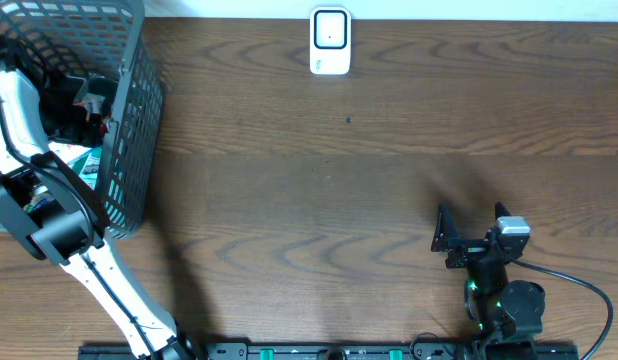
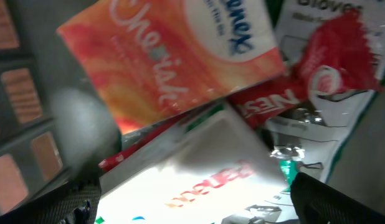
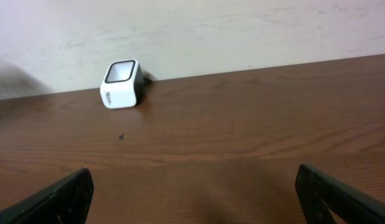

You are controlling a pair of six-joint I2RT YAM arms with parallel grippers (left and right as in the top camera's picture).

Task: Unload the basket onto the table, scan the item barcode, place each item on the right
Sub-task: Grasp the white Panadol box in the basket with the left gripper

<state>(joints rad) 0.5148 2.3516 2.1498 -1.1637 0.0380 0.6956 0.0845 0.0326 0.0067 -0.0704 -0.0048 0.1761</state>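
Two arms at the table, only one at work. Left arm reaches down into the mesh basket (image 1: 129,120) at the table's far left corner. Left gripper (image 2: 199,205) is spread wide and grasping nothing, its fingers (image 2: 68,205) framing a heap of goods from above. Jaws are wide presumably because no pick is chosen yet, or to straddle a broad pack. Heap seen from the left wrist: an orange tissue box (image 2: 174,56) lies tilted on top at upper left. A red wrapper (image 2: 329,68) lies crumpled at upper right, over a white glove packet (image 2: 317,12). A white pack (image 2: 205,174) with red lettering sits lowest, directly between the fingers and partly under the tissue box. View is blurred and no barcode is readable on any face. The item to scan is therefore in the basket, not lifted. My guess is the white pack, since the jaws centre on it, but I cannot say for sure. Scanner (image 1: 330,41), a small white unit, stands at the far edge of the table (image 1: 319,200), mid-width, well apart from the basket, with its window turned toward the arms so a held item can be shown to it. Right gripper (image 3: 199,199) hangs released and empty above bare wood at near right, facing the scanner, likely parked clear of the carry path. Task is at its opening step, the pick. The overlap of the tissue box may hinder a clean grasp.
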